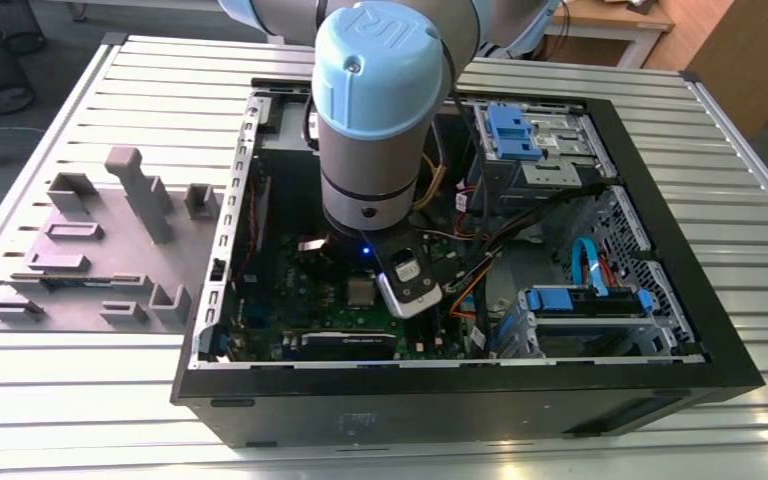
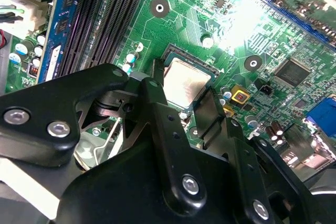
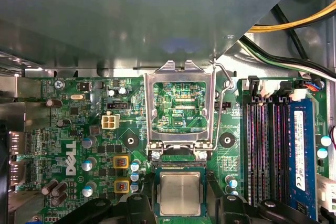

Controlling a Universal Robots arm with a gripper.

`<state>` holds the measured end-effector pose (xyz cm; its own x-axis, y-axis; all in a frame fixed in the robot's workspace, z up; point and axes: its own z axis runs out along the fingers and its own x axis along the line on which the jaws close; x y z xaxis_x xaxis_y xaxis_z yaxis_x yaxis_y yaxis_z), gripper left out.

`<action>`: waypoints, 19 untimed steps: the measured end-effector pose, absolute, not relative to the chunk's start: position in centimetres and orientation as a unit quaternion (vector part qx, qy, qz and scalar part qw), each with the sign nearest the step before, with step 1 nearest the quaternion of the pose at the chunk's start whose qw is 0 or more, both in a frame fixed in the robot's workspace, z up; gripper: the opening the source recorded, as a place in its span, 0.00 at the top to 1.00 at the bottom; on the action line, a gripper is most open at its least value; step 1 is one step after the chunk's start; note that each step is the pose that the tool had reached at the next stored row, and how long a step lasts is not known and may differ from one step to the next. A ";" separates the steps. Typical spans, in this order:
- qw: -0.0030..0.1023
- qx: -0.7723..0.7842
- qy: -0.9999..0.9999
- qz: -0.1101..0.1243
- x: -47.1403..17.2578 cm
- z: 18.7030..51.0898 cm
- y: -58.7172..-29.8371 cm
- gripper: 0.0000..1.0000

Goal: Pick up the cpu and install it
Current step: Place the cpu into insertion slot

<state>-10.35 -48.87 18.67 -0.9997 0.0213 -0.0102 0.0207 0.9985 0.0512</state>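
Observation:
The cpu (image 2: pixel 187 81) is a small square chip with a silvery top, lying flat in the black socket on the green motherboard (image 2: pixel 247 30). My gripper (image 2: pixel 185 90) is down over it, and its black fingers (image 2: pixel 157 106) sit close against two opposite edges, shut on the chip. In the first wrist view the cpu (image 3: pixel 180 192) sits level in the socket, just below the raised metal socket frame (image 3: pixel 180 80) with its wire lever (image 3: pixel 219 103). In the exterior view the arm (image 1: pixel 377 120) reaches straight down into the open computer case (image 1: pixel 464 392).
Black memory slots and a blue module (image 3: pixel 296 145) run beside the socket. Yellow and black cables (image 3: pixel 294 24) hang near the case wall. Drive cages with blue clips (image 1: pixel 511 130) fill the case toward the exterior view's right. A grey fixture plate (image 1: pixel 91 250) lies outside, toward that view's left.

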 end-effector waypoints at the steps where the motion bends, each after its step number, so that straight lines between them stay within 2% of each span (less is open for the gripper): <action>1: 0.005 0.011 1.000 0.026 -10.3 18.7 -48.9 0.53; 19: 0.005 0.011 1.000 0.026 -10.4 18.6 -48.9 0.53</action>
<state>-10.35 -48.87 18.63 -0.9997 0.0213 -0.0102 0.0208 0.9985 0.0512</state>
